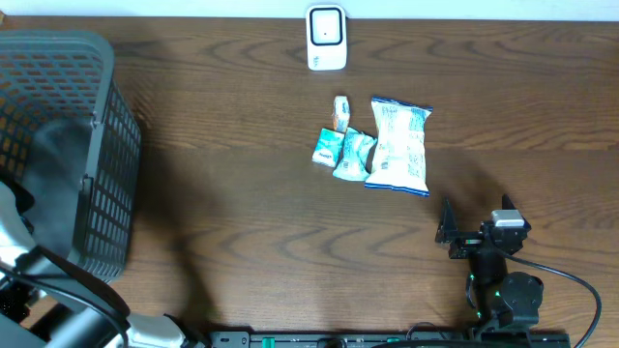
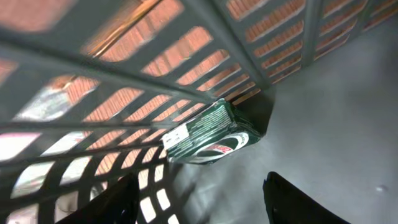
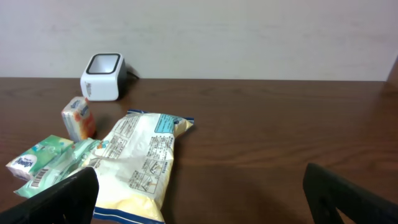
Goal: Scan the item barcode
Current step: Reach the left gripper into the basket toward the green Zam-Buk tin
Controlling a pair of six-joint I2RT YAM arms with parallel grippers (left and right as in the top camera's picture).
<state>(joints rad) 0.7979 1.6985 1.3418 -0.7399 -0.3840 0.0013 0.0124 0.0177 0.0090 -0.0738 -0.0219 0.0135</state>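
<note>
Green packet (image 2: 208, 134) sits tucked into a bottom corner of the basket (image 2: 336, 124), by the mesh wall, white barcode label (image 2: 176, 135) facing up. Looks light, a bit soft, glossy wrap, so prob. slippery. Best pinched across the narrow sides w/o covering the label. Left gripper (image 2: 202, 202) hangs above it inside the basket, pointing down, fingers apart, nothing btwn them. Right gripper (image 3: 205, 196) is low over the table, level, wide open & empty, facing open tabletop.

The basket's mesh wall (image 2: 186, 62) crowds the green pack (image 2: 208, 134) into a corner; open tabletop (image 3: 280, 124) fronts the right hand (image 3: 199, 190).
</note>
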